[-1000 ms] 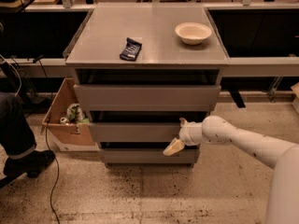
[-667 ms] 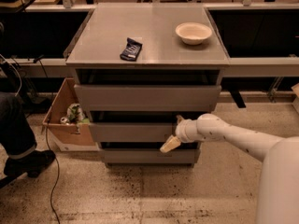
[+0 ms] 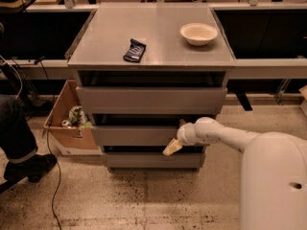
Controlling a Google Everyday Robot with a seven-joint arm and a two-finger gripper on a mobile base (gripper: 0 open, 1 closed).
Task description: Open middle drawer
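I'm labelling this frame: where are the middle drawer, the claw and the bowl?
middle drawer (image 3: 134,135), camera view, centre of its flat front.
claw (image 3: 172,147), camera view, tip, at the drawer's lower right.
bowl (image 3: 198,33), camera view, its hollow.

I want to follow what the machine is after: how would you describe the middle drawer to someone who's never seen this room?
Find the grey three-drawer cabinet with a bowl on top. Its middle drawer is the flat, handle-less front between the taller top drawer and the bottom drawer. Only it has the robot's gripper at its right end.
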